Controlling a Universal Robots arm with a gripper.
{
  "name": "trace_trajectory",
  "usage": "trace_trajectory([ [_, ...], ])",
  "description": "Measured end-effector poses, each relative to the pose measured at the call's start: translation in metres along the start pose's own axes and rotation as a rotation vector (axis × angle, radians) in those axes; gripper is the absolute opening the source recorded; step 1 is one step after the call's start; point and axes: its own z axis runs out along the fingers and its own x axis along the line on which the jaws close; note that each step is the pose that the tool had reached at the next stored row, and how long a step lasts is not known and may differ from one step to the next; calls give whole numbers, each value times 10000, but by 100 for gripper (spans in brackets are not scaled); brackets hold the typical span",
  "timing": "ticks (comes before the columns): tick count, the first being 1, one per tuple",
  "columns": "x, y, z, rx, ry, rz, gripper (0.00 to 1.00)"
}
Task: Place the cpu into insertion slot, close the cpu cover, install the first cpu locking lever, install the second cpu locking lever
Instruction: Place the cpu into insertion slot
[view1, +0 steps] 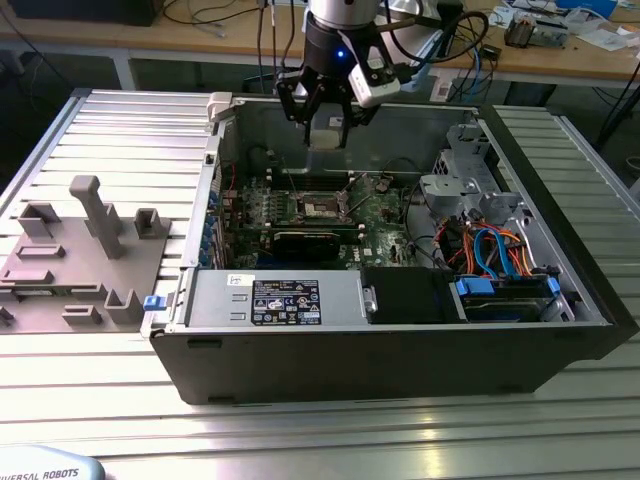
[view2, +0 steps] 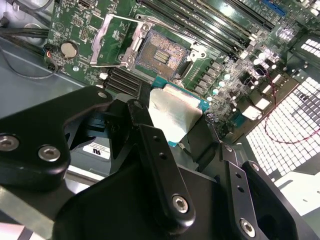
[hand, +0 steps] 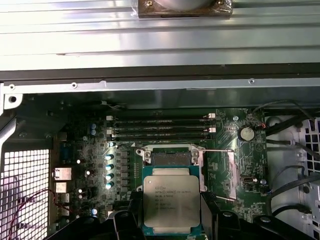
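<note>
Open computer case — the green motherboard lies inside, with the insertion slot bare and the cpu cover swung open beside it. The gripper hangs over the board near the case's far wall. Its jaws are clamped on two opposite edges of the cpu, which is held clear above the slot. Printed lines mark the chip top — a printed label sits on the grey box at the case front.

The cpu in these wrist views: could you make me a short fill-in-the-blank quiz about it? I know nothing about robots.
1. The gripper is shut on the ____.
2. The insertion slot is ____, with no chip in it.
3. The cpu cover is swung ____, off the slot.
Missing words: cpu; empty; open.
</note>
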Motion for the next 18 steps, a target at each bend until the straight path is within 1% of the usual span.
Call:
trace_trajectory([
  [8,-36,-1,23,2,1,1,54],
  [15,-37,-2,25,1,0,3,54],
  [16,-37,-1,25,1,-1,18,54],
  [18,-37,-2,26,-4,-19,209,54],
])
